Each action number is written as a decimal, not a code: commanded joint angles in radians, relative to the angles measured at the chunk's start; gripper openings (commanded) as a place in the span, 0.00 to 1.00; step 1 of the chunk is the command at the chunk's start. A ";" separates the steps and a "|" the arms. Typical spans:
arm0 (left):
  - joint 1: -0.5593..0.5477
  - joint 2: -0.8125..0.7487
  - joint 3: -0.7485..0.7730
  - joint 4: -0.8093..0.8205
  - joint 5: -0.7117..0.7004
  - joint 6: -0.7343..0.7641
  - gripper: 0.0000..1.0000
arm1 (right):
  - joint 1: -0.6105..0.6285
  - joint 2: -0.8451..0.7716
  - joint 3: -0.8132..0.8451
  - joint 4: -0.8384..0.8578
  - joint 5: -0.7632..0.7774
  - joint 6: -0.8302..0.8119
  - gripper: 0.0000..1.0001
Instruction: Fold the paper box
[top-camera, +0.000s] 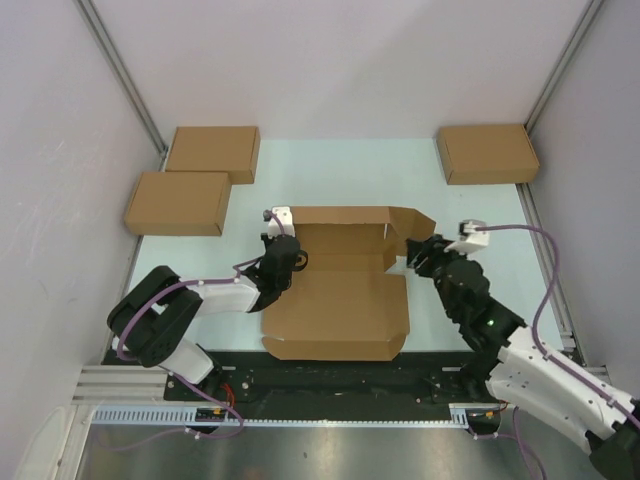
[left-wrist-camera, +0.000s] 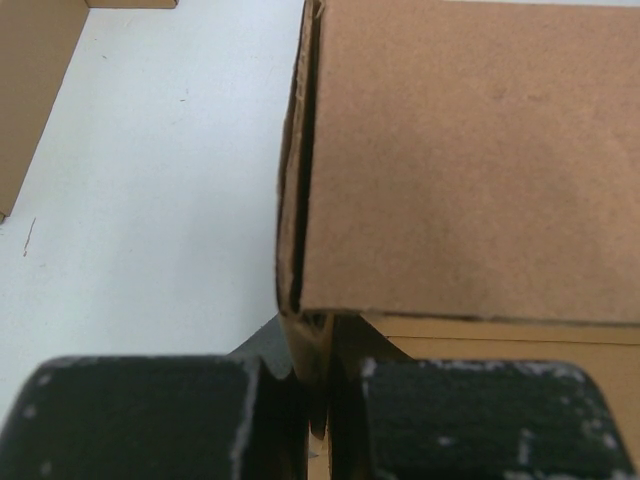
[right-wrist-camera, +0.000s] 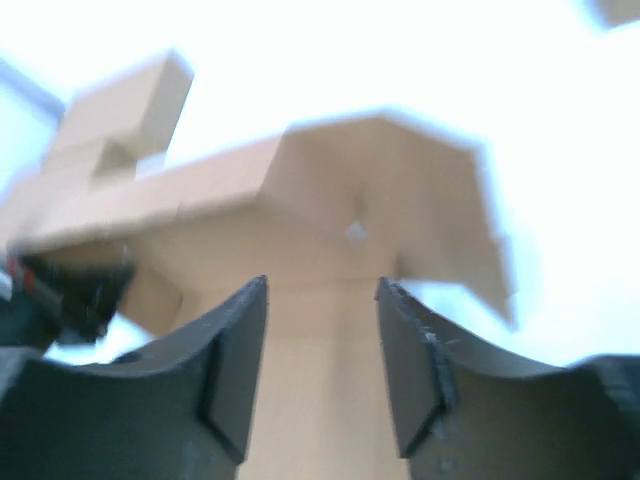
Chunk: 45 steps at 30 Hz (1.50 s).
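1. Paper box (top-camera: 335, 310): it lies on the table (top-camera: 340, 175) at the middle of the near edge, between the two arms. The broad near panel lies flat. The far portion is partly raised, with a bent flap at its far right corner.

2. Left gripper (top-camera: 292, 258): it is positioned at the left side of the paper box. In the left wrist view, the two dark pads (left-wrist-camera: 130, 415) are pressed together on the upright left wall, with the cardboard edge clamped between them. The gripper is closed on the paper box.

3. Right gripper (top-camera: 412, 256): it is positioned at the right side of the paper box, just beside the bent flap. In the right wrist view, which is blurred, the two fingers (right-wrist-camera: 235, 370) stand apart and cardboard shows through the gap between them. No contact with the cardboard can be made out. The gripper is open.

4. Other items: two closed boxes (top-camera: 195, 178) lie at the far left corner of the table, overlapping at one corner. A third closed box (top-camera: 487, 153) lies at the far right corner. All are well apart from the paper box.
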 joint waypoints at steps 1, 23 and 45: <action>-0.006 0.017 -0.010 -0.016 0.001 -0.002 0.00 | -0.161 -0.047 0.048 -0.057 0.017 -0.025 0.50; -0.009 0.011 -0.015 -0.002 0.001 0.021 0.00 | -0.668 0.697 0.183 0.490 -0.707 0.242 0.43; -0.012 0.027 -0.010 0.000 0.005 0.026 0.00 | -0.547 0.592 0.157 0.302 -0.829 0.087 0.47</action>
